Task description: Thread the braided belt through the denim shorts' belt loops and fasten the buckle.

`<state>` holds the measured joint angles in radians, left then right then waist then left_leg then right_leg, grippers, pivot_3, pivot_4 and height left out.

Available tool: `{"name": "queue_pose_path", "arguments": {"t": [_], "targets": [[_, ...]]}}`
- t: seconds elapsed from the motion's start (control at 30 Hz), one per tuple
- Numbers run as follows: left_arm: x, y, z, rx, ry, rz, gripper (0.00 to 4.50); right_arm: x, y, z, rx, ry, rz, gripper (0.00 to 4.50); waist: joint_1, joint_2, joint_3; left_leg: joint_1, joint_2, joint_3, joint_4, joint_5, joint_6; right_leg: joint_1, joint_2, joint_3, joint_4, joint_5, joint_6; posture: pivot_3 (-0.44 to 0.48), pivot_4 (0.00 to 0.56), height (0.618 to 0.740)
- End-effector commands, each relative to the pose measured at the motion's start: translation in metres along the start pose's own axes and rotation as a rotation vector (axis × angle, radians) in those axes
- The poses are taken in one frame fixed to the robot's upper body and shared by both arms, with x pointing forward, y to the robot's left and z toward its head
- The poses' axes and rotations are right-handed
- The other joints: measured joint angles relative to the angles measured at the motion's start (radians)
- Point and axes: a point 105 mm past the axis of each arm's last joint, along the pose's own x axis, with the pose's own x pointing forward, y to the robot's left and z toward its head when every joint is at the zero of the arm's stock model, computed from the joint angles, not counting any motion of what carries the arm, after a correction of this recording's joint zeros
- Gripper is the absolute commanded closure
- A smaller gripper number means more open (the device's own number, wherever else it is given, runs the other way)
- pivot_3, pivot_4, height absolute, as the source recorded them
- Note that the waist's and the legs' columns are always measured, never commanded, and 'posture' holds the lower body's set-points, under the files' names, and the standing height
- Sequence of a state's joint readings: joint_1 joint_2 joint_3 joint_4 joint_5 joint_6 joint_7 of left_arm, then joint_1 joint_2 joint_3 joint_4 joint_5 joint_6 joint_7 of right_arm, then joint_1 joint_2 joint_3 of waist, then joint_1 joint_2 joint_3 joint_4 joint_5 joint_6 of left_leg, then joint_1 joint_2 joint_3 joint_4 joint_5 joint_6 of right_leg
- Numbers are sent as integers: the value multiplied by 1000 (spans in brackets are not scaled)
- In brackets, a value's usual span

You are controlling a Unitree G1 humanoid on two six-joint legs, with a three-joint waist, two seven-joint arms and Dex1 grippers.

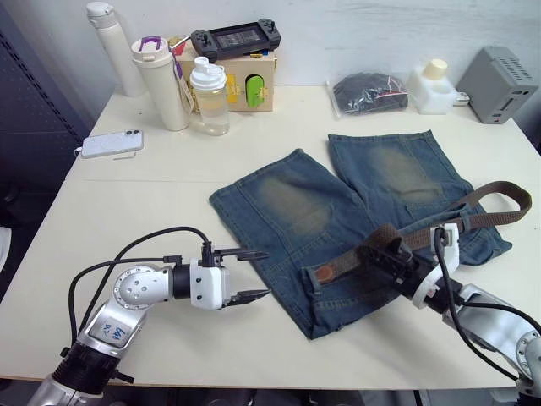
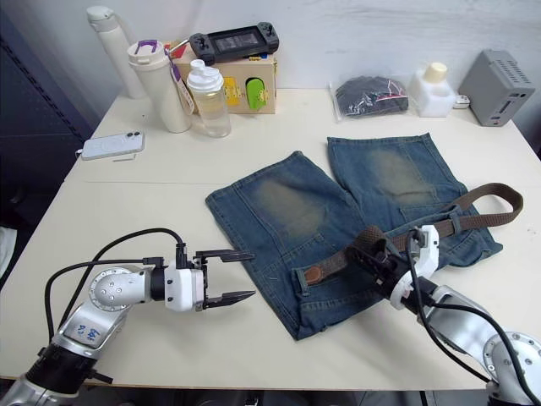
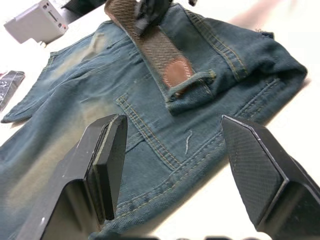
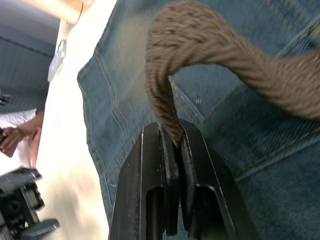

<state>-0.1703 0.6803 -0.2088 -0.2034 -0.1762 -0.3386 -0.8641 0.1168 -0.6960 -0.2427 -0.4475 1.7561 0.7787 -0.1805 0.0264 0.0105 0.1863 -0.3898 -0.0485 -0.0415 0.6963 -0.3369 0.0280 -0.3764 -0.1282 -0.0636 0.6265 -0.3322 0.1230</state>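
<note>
The denim shorts (image 1: 338, 211) lie flat on the white table (image 1: 152, 220), waistband toward me. The braided belt (image 1: 482, 213) runs across the waistband from a loop at the far right. Its tan leather tip (image 3: 177, 72) sits under one belt loop (image 3: 192, 82). My right gripper (image 1: 382, 248) is shut on a raised fold of the belt (image 4: 170, 65), just right of that loop. My left gripper (image 1: 267, 273) is open and holds nothing, just left of the waistband corner and low over the table. The buckle is hidden.
At the back of the table stand a white thermos (image 1: 110, 46), two bottles (image 1: 163, 85) (image 1: 210, 95), a box with a game console (image 1: 237, 38), a bagged dark bundle (image 1: 369, 91), a white jug (image 1: 432, 85) and a grey device (image 1: 499, 85). A phone (image 1: 112, 143) lies left. A person's hands (image 4: 15, 137) are beyond the table.
</note>
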Motion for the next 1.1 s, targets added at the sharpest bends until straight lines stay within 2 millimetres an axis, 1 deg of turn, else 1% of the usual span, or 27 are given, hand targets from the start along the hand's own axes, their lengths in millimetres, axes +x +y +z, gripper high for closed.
{"name": "queue_pose_path", "arguments": {"t": [0.03, 0.13, 0.23, 0.3, 0.4, 0.5, 0.6, 0.63, 0.8, 0.9, 0.97, 1.07, 1.1], "targets": [[-2, 3, 9, 34, -17, 11, 1201, -1, 12, -7, -29, 19, 54, 4500, 0, 0, 0, 0, 0, 0, 0, 0, 0, 0, 0, 0, 0, 0, 0, 0, 150, 690], [-1, 3, 9, 43, -18, 3, 1201, 2, 17, -11, -27, 16, 70, 4500, 0, 0, 0, 0, 0, 0, 0, 0, 0, 0, 0, 0, 0, 0, 0, 0, 150, 690], [1, 1, 8, 70, -17, -21, 1201, 11, 17, -18, -37, 15, 53, 4500, -1, 0, 0, 0, 0, 0, 0, 0, 0, 0, 0, 0, 0, 0, 0, 0, 150, 690], [2, -3, 7, 92, -12, -51, 1201, 18, 18, -24, -34, 14, 51, 4500, 0, 0, 0, 0, 0, 0, 0, 0, 0, 0, 0, 0, 0, 0, 0, 0, 150, 690], [4, -12, 1, 173, 8, -118, 1201, 27, 22, -38, -13, 43, 51, 4500, -1, 1, 0, 0, 0, 0, 0, 0, 0, -1, 0, 0, 0, 0, 0, 0, 150, 690], [10, -12, -5, 245, 12, -137, 1201, 31, 20, -50, 11, 82, 31, 4500, -1, 1, 0, 0, 0, 0, 0, 0, 0, -1, 0, 0, 0, 0, 0, 0, 150, 690], [16, -10, -10, 275, 9, -138, 1201, 35, 19, -58, 46, 107, 16, 4500, -1, 0, 0, 1, 0, 0, 0, 0, 0, -1, 0, 0, 1, 0, 0, 0, 150, 690], [19, -9, -11, 286, 5, -138, 1201, 36, 21, -61, 53, 116, 20, 4500, -2, 0, 0, 1, 0, 0, -1, 0, 0, -1, 0, 0, 1, 0, 0, 0, 150, 690], [30, -7, -12, 312, -21, -122, 1201, 39, 26, -65, 69, 123, 28, 4500, -8, -1, -1, 2, 0, 0, -4, 1, -1, -1, 2, 0, 2, 0, 0, 0, 150, 690], [33, -10, -13, 332, -23, -137, 1201, 40, 26, -64, 75, 118, 28, 4500, -9, -1, -1, 2, 1, 0, -5, 1, -1, -1, 2, 0, 2, 0, 0, 0, 150, 690], [34, -8, -13, 341, -30, -125, 1201, 40, 27, -64, 77, 117, 29, 4500, -9, -1, -1, 2, 1, 0, -5, 1, -1, -1, 2, 0, 2, 0, 0, 0, 150, 690], [34, -6, -13, 360, -32, -121, 1904, 40, 29, -64, 79, 113, 33, 4500, -8, -2, -1, 2, 1, 0, -5, 1, -2, -1, 2, 0, 2, 0, 0, 0, 150, 690], [33, -7, -14, 365, -28, -125, 2295, 40, 29, -63, 80, 111, 35, 4500, -8, -2, -1, 2, 1, 0, -5, 1, -1, -1, 2, 0, 2, 0, 0, 0, 150, 690]]}}
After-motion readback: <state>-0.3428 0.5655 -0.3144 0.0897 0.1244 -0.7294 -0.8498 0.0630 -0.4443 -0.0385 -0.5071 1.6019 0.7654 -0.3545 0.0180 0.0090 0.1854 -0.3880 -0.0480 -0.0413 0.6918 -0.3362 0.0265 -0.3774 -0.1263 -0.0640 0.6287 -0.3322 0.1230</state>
